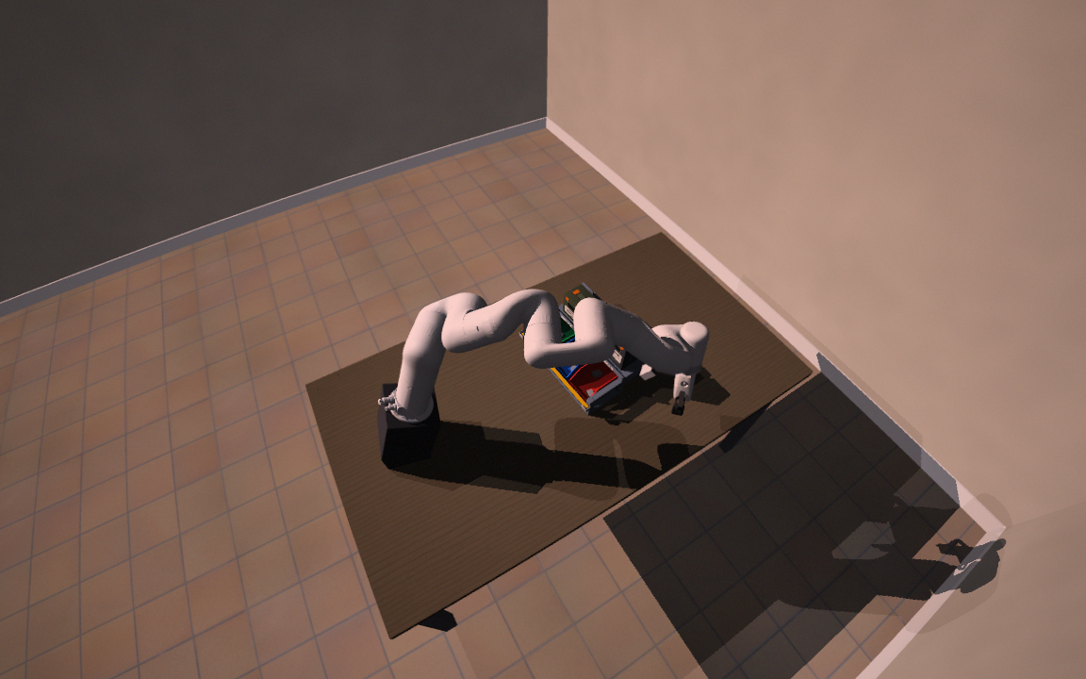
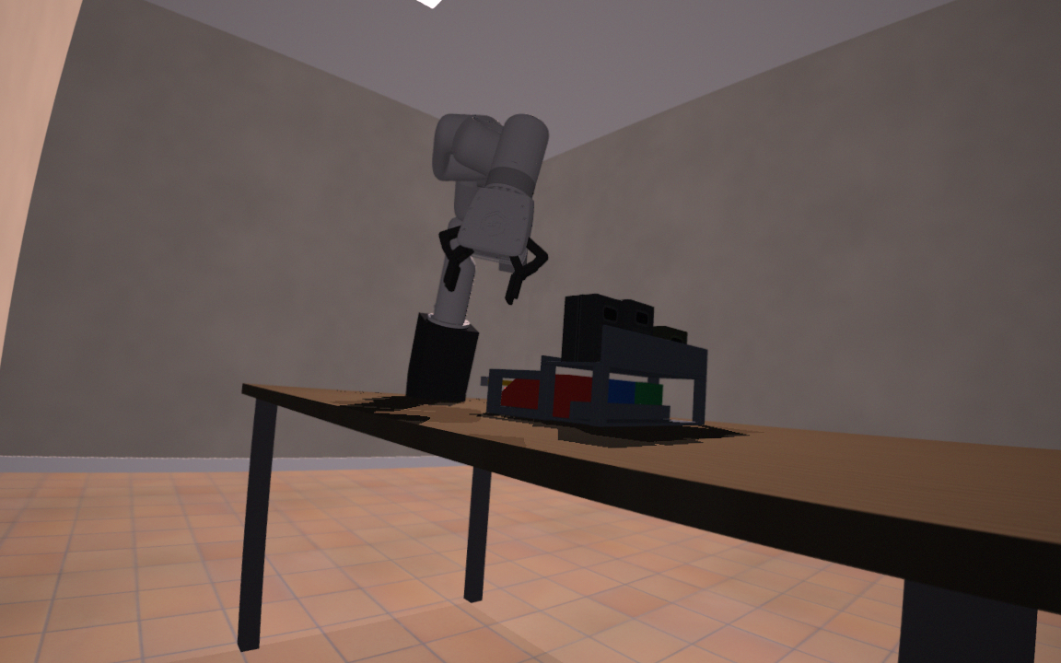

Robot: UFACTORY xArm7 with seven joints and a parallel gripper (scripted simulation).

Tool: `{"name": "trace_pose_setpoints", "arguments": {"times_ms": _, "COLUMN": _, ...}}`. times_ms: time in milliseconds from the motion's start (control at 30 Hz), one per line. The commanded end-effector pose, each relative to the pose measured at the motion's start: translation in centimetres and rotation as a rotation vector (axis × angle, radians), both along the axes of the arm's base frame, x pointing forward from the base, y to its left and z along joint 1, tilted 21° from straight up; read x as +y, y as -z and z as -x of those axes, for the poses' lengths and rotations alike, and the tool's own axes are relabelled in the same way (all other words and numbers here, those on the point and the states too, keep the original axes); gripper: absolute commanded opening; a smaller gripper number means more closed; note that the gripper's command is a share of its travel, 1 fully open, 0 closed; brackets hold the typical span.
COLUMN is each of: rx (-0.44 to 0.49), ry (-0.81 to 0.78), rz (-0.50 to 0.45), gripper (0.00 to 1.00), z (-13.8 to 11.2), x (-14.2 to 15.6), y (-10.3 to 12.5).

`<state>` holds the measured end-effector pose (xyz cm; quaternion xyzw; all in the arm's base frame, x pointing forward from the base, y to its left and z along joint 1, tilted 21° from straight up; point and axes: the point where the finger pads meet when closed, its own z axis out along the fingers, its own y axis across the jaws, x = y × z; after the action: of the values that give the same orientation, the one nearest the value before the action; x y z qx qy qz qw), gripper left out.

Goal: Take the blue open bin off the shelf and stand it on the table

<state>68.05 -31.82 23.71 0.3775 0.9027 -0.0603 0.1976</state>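
Note:
A low dark shelf [image 2: 600,383] stands on the brown table [image 2: 682,461]. In it a red bin [image 2: 538,394], the blue bin [image 2: 621,390] and a green bin [image 2: 648,392] sit side by side. In the overhead view the arm covers most of the shelf; the red bin [image 1: 596,378] shows, with a sliver of the blue bin [image 1: 566,371] and of the green bin [image 1: 567,336]. My gripper [image 2: 483,284] is open and empty, pointing down, well above the table and to the left of the shelf. It also shows in the overhead view [image 1: 680,404] beside the shelf's end.
Dark boxes [image 2: 609,319] sit on top of the shelf. The robot base [image 1: 407,430] stands on the table's near-left part. A wall runs close along the table's far side.

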Motion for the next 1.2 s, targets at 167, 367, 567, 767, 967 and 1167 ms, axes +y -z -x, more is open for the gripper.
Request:
{"name": "trace_pose_setpoints", "arguments": {"times_ms": 167, "rx": -0.005, "ry": 0.001, "rz": 0.002, "gripper": 1.00, "z": -0.1, "x": -0.1, "y": -0.4}}
{"name": "trace_pose_setpoints", "arguments": {"times_ms": 367, "rx": -0.005, "ry": 0.001, "rz": 0.002, "gripper": 1.00, "z": -0.1, "x": -0.1, "y": -0.4}}
{"name": "trace_pose_setpoints", "arguments": {"times_ms": 567, "rx": -0.005, "ry": 0.001, "rz": 0.002, "gripper": 1.00, "z": -0.1, "x": -0.1, "y": -0.4}}
{"name": "trace_pose_setpoints", "arguments": {"times_ms": 767, "rx": -0.005, "ry": 0.001, "rz": 0.002, "gripper": 1.00, "z": -0.1, "x": -0.1, "y": -0.4}}
{"name": "trace_pose_setpoints", "arguments": {"times_ms": 967, "rx": -0.005, "ry": 0.001, "rz": 0.002, "gripper": 1.00, "z": 1.1, "x": 0.2, "y": -3.4}}
{"name": "trace_pose_setpoints", "arguments": {"times_ms": 1167, "rx": -0.005, "ry": 0.001, "rz": 0.002, "gripper": 1.00, "z": 1.9, "x": 0.3, "y": -5.5}}
